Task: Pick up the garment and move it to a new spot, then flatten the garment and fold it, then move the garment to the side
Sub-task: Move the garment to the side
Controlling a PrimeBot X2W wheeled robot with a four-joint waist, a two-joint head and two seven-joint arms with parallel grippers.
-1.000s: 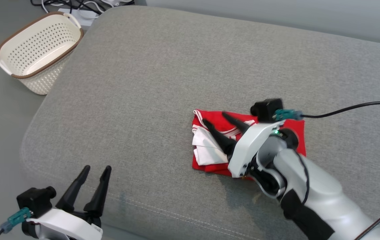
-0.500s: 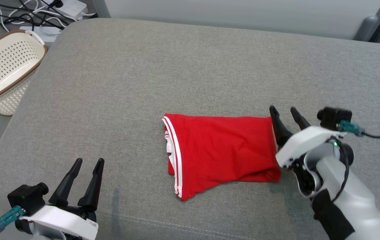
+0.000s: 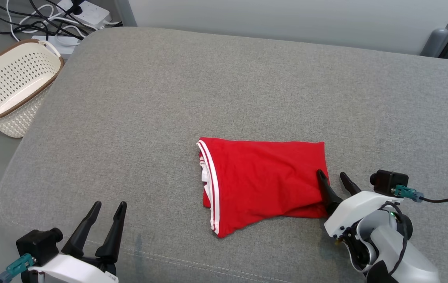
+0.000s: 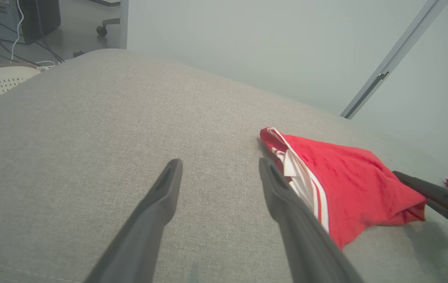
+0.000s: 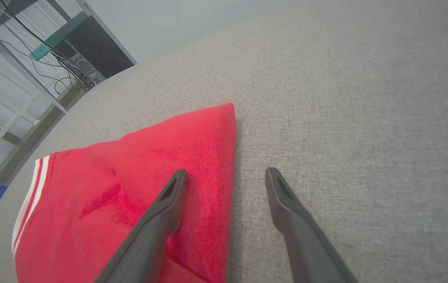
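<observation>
- Garment (image 3: 263, 188): red cloth with white stripes along its left edge, lying just right of centre frame on the grey cushion. It is doubled over into a rough oblong. The top edge is straight, the lower edge slants, and white layers peek out at the left.
- Basket (image 3: 11, 86): cream and perforated with a brown rim, upper left of frame, on the floor beside the cushion. Nothing shows in the visible part.
- Left gripper (image 3: 109, 205): lower left of frame, fingers spread wide and holding nothing, over bare cushion well apart from the garment.
- Cushion (image 3: 208, 86): grey weave, bare across the upper frame.
- Right gripper (image 3: 332, 173): lower right of frame, fingers spread wide and gripping nothing. It straddles the garment's right edge, one finger over red cloth and the other over grey weave. Whether it touches the cloth cannot be told.
- Progress, as judged: the garment looks laid out and folded, if loosely.
- Outstanding, as judged: the move to the side, since the bundle lies mid-cushion and neither hand has hold of it.
</observation>
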